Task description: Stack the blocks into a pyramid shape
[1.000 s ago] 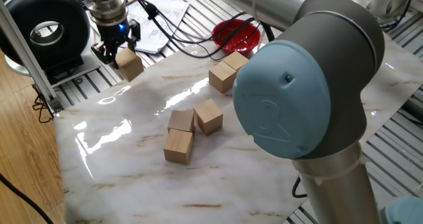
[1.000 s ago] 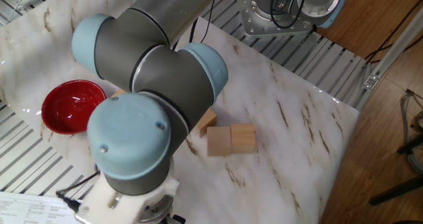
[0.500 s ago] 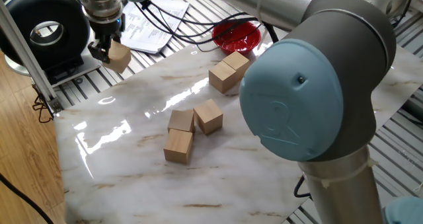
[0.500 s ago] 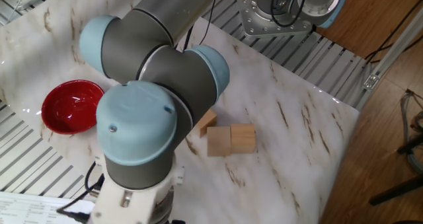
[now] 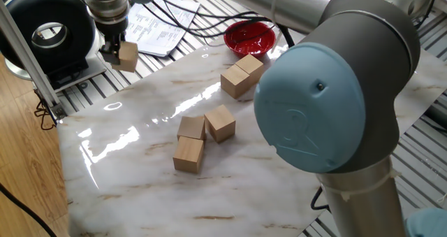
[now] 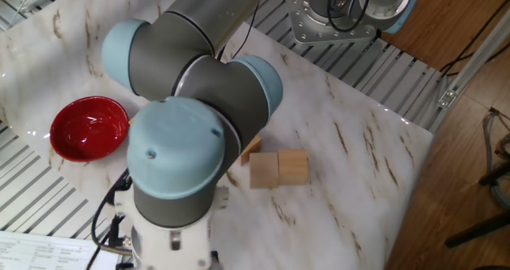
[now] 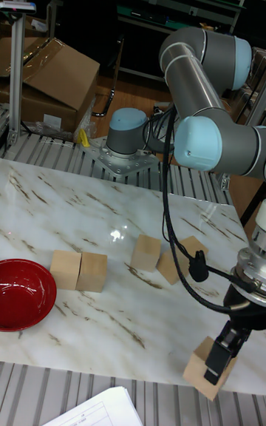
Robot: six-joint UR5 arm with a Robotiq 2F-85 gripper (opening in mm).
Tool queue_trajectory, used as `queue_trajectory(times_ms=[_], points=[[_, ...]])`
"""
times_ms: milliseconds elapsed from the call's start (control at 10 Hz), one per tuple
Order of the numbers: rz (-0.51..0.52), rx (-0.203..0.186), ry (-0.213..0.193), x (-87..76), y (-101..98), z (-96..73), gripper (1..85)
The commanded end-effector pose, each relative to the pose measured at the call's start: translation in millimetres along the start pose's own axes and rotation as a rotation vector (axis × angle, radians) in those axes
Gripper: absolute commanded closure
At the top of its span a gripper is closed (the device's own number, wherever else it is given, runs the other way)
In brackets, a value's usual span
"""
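My gripper (image 5: 117, 54) is shut on one tan block (image 5: 128, 56), held in the air past the marble sheet's far-left corner, over the slatted metal. The tall fixed view shows the same gripper (image 7: 216, 365) and held block (image 7: 199, 376) at the sheet's near edge. Three blocks cluster mid-sheet: one (image 5: 191, 127) touches another (image 5: 221, 122), and a third (image 5: 188, 154) sits in front. Two more blocks (image 5: 235, 82) (image 5: 249, 64) sit side by side near the red bowl (image 5: 249, 38). In the other fixed view the arm hides the gripper; two joined blocks (image 6: 264, 170) (image 6: 292, 166) show.
Papers (image 5: 157, 27) and black cables lie on the slatted table behind the gripper. A black ring-shaped device (image 5: 49, 34) and a metal frame post (image 5: 28, 55) stand at the left. The arm's large elbow joint (image 5: 328, 104) blocks the right side of the sheet (image 5: 126, 167).
The gripper has carried the held block up and toward the back-left, off the marble's corner and over the slatted table. The other blocks have not moved.
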State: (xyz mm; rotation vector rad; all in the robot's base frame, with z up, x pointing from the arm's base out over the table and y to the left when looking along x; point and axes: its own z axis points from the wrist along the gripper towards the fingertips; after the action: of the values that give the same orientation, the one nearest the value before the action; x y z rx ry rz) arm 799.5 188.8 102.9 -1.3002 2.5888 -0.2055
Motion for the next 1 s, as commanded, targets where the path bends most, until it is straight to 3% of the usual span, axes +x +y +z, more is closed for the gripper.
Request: queue_trajectory(times_ms=[0,100,200,400,500,700,900], points=[[-0.206,0.009,-0.062,-12.9,6.8,-0.6,84.7],[-0.250,0.008,-0.062,-12.7,8.0,-0.2,84.7],[-0.293,0.019,-0.026,-4.2,4.3,0.2,84.7],[-0.305,0.025,-0.003,2.3,3.0,0.3,84.7],[-0.323,0.025,-0.002,4.7,1.8,0.0,84.7],[-0.349,0.002,-0.048,15.9,-0.6,-2.4,84.7],[-0.413,-0.012,-0.014,39.0,-11.7,-11.1,84.7]])
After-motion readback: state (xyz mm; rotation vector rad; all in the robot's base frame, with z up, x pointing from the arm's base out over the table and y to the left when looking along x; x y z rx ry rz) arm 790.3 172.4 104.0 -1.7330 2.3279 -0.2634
